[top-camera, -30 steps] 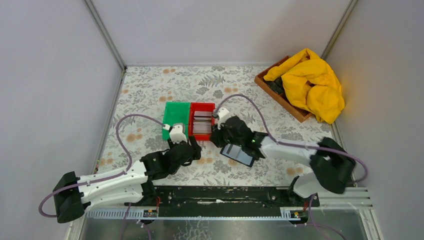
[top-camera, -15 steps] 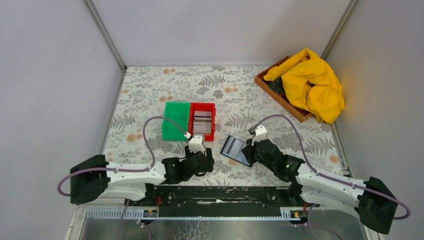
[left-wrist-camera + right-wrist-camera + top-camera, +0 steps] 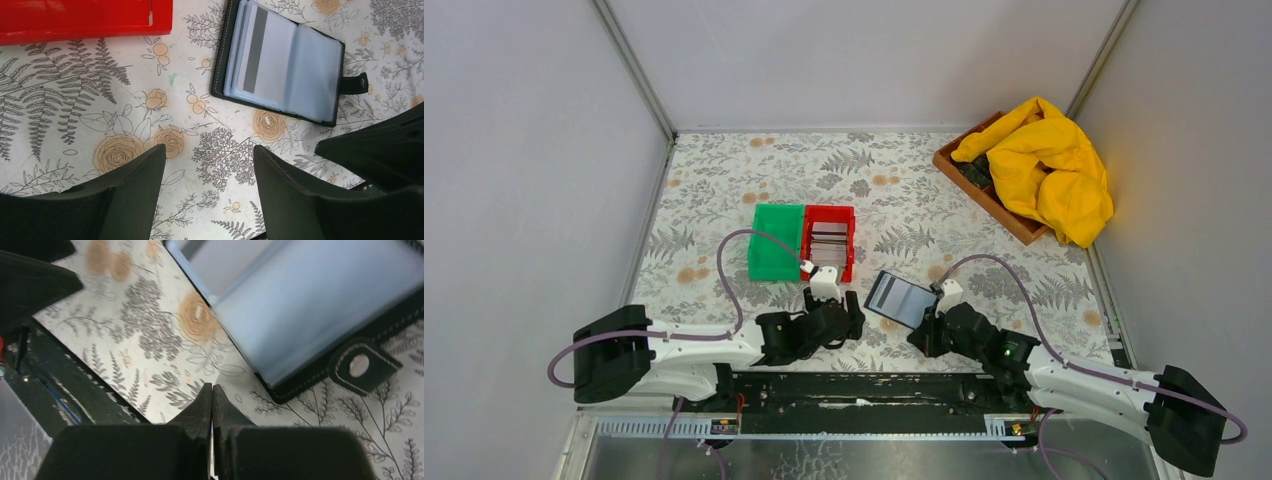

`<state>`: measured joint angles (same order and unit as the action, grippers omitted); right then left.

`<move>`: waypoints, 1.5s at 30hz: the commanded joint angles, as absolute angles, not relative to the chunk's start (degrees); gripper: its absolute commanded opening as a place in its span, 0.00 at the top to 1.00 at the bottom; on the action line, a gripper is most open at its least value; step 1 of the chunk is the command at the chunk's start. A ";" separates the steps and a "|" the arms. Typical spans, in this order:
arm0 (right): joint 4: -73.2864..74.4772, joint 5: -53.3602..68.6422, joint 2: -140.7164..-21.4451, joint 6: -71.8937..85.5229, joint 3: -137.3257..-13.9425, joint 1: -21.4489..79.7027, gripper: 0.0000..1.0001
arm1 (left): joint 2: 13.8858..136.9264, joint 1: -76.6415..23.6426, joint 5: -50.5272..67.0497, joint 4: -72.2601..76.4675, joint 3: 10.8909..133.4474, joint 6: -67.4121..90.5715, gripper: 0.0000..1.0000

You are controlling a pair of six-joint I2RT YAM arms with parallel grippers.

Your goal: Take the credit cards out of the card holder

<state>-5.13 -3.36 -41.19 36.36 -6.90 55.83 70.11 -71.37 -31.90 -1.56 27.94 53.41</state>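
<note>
The black card holder [image 3: 901, 298] lies open and flat on the flowered cloth, its bluish sleeves up. In the left wrist view the card holder [image 3: 282, 60] shows a pale credit card [image 3: 257, 50] with a dark stripe inside a sleeve. More credit cards [image 3: 828, 243] lie in the red bin [image 3: 828, 268]. My left gripper [image 3: 856, 315] [image 3: 207, 155] hovers open just left of the holder, with nothing between its fingers. My right gripper [image 3: 917, 342] [image 3: 212, 387] is shut and empty, just near of the card holder [image 3: 310, 305], beside its snap tab [image 3: 360, 365].
A green bin [image 3: 776, 255] stands against the red bin's left side. At the back right a wooden tray [image 3: 984, 190] holds a yellow cloth [image 3: 1044, 165]. The black mounting rail [image 3: 864, 388] runs along the near edge. White walls close in both sides.
My right arm has drawn back from the red bin to the holder's near edge, and its jaws have shut. My left arm has swung right toward the holder, still open.
</note>
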 commanded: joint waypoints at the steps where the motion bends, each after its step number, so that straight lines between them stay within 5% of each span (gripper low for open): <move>1: -5.75 -5.31 -43.31 41.56 -5.63 56.27 1.00 | 71.14 -71.78 -33.05 1.85 29.70 53.16 0.28; 14: -1.50 -20.82 -52.84 46.38 -9.46 55.59 0.98 | 68.99 -71.75 -33.55 1.29 27.16 54.10 0.28; 34: 0.69 -12.88 -50.69 35.51 -17.09 43.98 0.95 | 63.86 -71.76 -35.22 0.89 23.96 55.18 0.28; 45: -3.55 -6.82 -56.64 31.46 -24.14 44.12 0.62 | 62.09 -71.74 -31.20 13.89 19.78 52.89 0.37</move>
<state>-0.14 -9.23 -52.03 34.72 -18.90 44.25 63.59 -71.37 -32.01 4.27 22.24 54.26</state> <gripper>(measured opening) 0.362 0.681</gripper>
